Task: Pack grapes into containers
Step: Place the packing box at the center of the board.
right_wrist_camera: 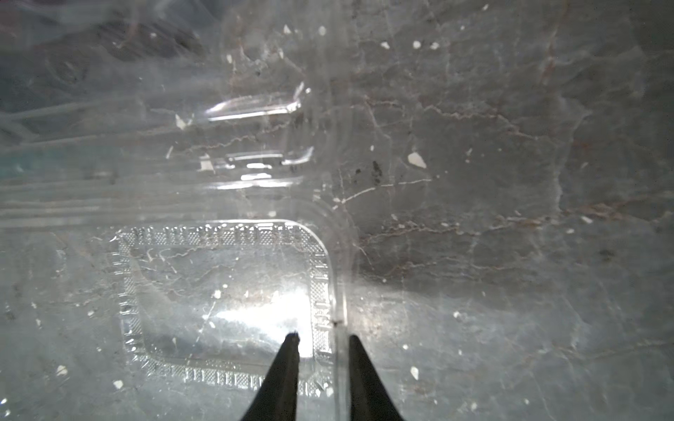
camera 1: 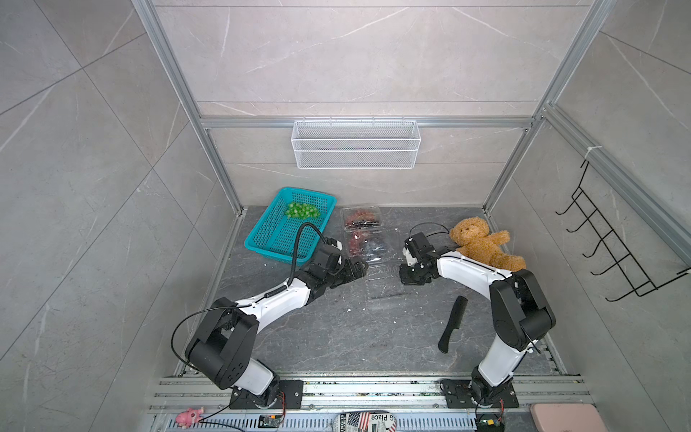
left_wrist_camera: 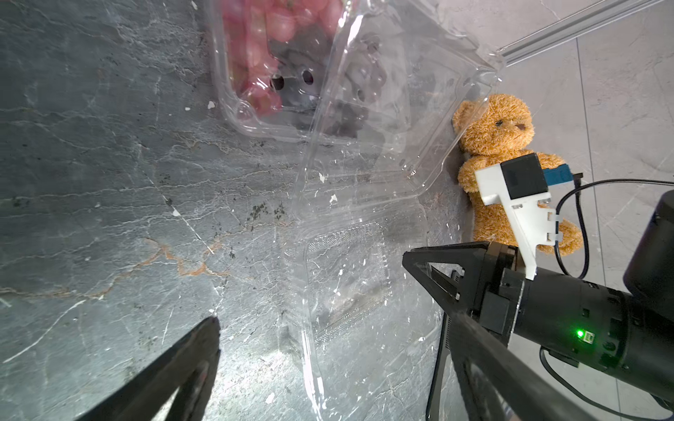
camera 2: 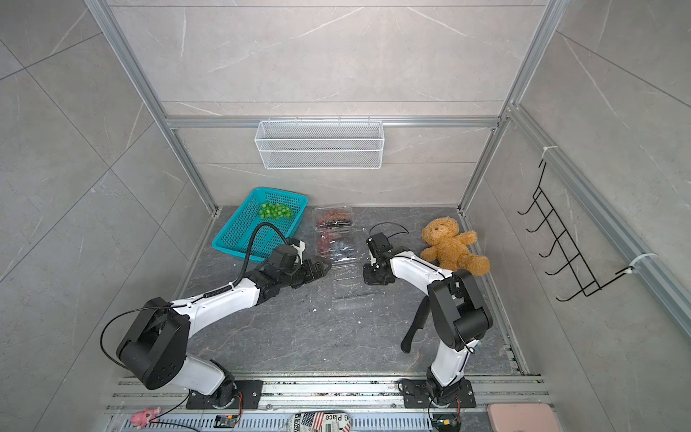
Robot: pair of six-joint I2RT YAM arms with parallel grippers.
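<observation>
Green grapes (camera 1: 302, 210) lie in the teal basket (camera 1: 261, 239). A closed clear container (camera 1: 361, 217) at the back holds red and dark grapes. In front of it a second container (camera 1: 364, 245) holds red grapes (left_wrist_camera: 255, 54) and dark ones, its lid (left_wrist_camera: 383, 127) raised. An empty container (camera 1: 381, 282) (left_wrist_camera: 346, 273) (right_wrist_camera: 226, 291) lies nearest. My right gripper (right_wrist_camera: 322, 337) (camera 1: 404, 276) points down at its right edge, jaws narrow, with the clear wall between them and a gap still showing. My left gripper (left_wrist_camera: 332, 320) (camera 1: 359, 267) stands wide open at its left edge, holding nothing.
A brown teddy bear (camera 1: 482, 243) lies behind the right arm. A black comb (camera 1: 452, 323) lies on the slate floor at the front right. A white wire basket (camera 1: 355, 144) hangs on the back wall and a black hook rack (camera 1: 617, 247) on the right wall.
</observation>
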